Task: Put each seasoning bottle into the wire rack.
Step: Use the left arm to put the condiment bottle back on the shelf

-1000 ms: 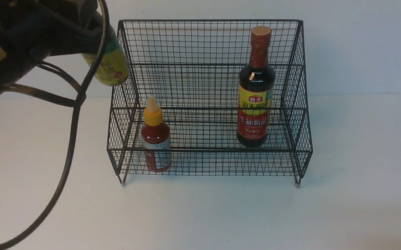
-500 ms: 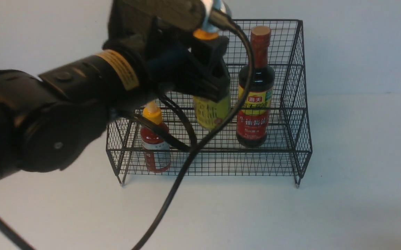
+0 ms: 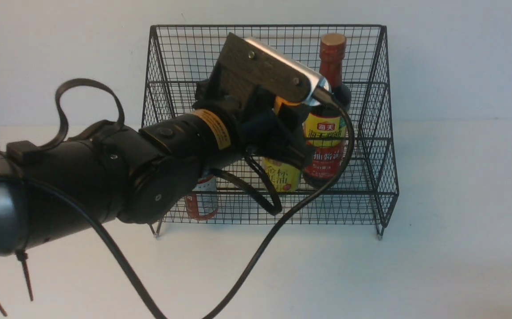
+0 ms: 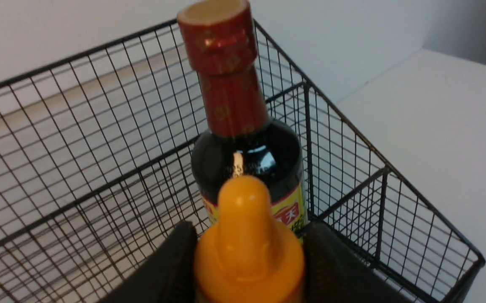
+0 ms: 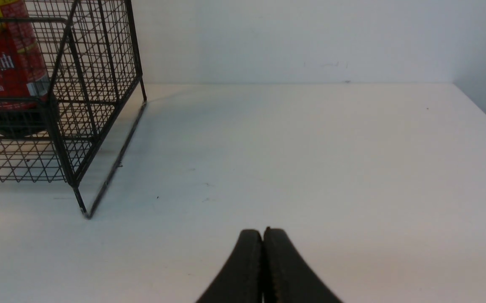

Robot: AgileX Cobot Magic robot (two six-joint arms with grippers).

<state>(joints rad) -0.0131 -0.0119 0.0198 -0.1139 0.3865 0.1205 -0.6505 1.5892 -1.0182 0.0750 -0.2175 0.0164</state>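
While left gripper [image 3: 289, 148] clamps the yellow-label bottle [image 3: 281, 177] inside the wire rack [image 3: 373, 133], tall bottle [image 3: 326, 128], label reading 海天, stands just beside it. Red-sauce bottle [image 3: 202, 201] sits at rack's left end, mostly hidden. Right gripper [image 5: 263, 252] closed, empty, outside rack.

You can't see most of the red-sauce bottle [image 3: 202, 201]: the left arm [image 3: 105, 177] covers its cap and upper body. The yellow-label bottle [image 3: 281, 177] shows only its lower label in front view, and the left wrist view cuts it off below the cap. The right wrist view crops the tall dark bottle [image 5: 5, 71] above the label.
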